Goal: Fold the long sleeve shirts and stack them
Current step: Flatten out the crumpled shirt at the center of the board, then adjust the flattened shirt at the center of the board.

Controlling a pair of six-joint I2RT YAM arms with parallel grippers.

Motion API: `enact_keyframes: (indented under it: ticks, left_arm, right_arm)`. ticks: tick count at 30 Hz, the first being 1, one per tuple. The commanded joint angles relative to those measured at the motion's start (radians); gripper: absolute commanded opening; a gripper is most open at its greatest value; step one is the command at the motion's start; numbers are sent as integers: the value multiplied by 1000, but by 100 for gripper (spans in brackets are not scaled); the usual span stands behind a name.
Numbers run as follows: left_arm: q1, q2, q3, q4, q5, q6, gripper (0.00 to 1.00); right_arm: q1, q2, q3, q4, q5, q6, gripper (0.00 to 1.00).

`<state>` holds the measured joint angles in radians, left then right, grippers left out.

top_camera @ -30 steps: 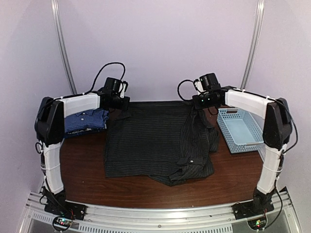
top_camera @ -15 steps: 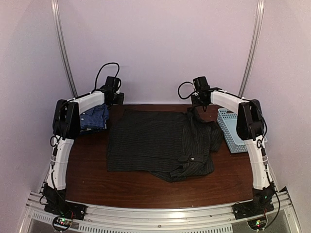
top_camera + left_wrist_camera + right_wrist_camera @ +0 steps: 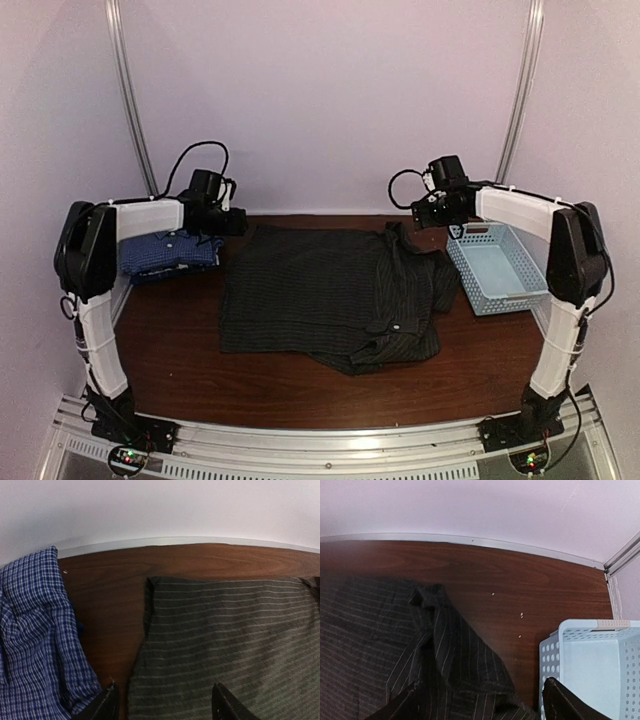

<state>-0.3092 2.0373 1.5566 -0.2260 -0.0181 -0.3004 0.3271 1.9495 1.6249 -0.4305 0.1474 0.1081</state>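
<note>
Both arms have lifted away from the far edge since a second ago, and jaws that were pinched there now stand apart. The black pinstriped shirt (image 3: 330,295) lies spread mid-table (image 3: 180,340), its right side and sleeve doubled inward, probably an early fold. The left gripper (image 3: 162,705) and right gripper (image 3: 485,705) hover released over its far corners, holding nothing, likely after pulling the cloth straight. The blue checked shirt (image 3: 165,252) sits folded at left rear, seemingly the stack's base. A light blue basket (image 3: 478,229) stands just right of the black shirt.

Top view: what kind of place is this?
Probably a robot lab booth, not a home: bare walls box in one wooden table, and a metal rail carries the left arm and right arm.
</note>
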Motion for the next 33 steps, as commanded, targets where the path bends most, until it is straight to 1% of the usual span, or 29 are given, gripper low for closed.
enact_keyframes:
  ticks: [1, 3, 5, 8, 12, 19, 25, 28, 33]
  left_arm:
    - [-28, -191, -267, 293, 254, -103, 64]
    - [-35, -236, -392, 390, 316, -134, 64]
    - [-44, -251, -472, 459, 351, -148, 64]
    - [-63, -235, -535, 513, 381, -142, 64]
    - [-96, -187, -556, 549, 390, -129, 64]
    - [-155, -129, -604, 584, 374, -144, 64]
    - [-166, -118, -656, 547, 298, -166, 63]
    - [-166, -119, -707, 534, 267, -194, 62]
    - [-166, -126, -805, 551, 253, -228, 60]
  right_arm:
    - [19, -172, -246, 123, -185, 70, 77]
    - [24, -200, -319, 147, -212, 88, 74]
    - [27, -200, -368, 166, -238, 98, 72]
    - [27, -161, -399, 187, -287, 111, 70]
    - [25, -97, -397, 224, -331, 126, 69]
    - [-11, 66, -266, 246, -407, 150, 69]
    - [-70, 168, -159, 302, -446, 185, 69]
    - [-105, 210, -98, 319, -454, 209, 69]
    - [-160, 281, 16, 342, -486, 259, 70]
